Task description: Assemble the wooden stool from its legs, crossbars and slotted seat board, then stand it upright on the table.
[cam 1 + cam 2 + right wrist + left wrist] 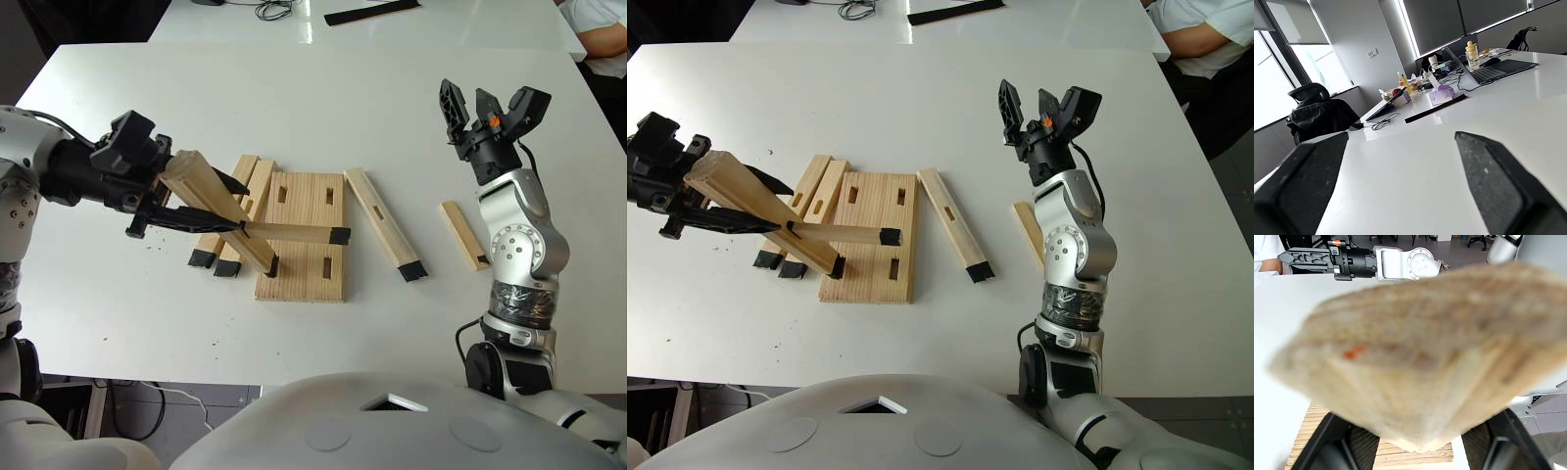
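My left gripper [238,208] pinches the leg [214,196]; its blurred end blocks that wrist camera, hiding most of the seat board [1415,459]. Right gripper [493,106] spread wide, holding nothing.

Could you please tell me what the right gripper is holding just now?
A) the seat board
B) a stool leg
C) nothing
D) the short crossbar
C: the right gripper stands open and empty above the table, while the left gripper holds the leg with its crossbar.
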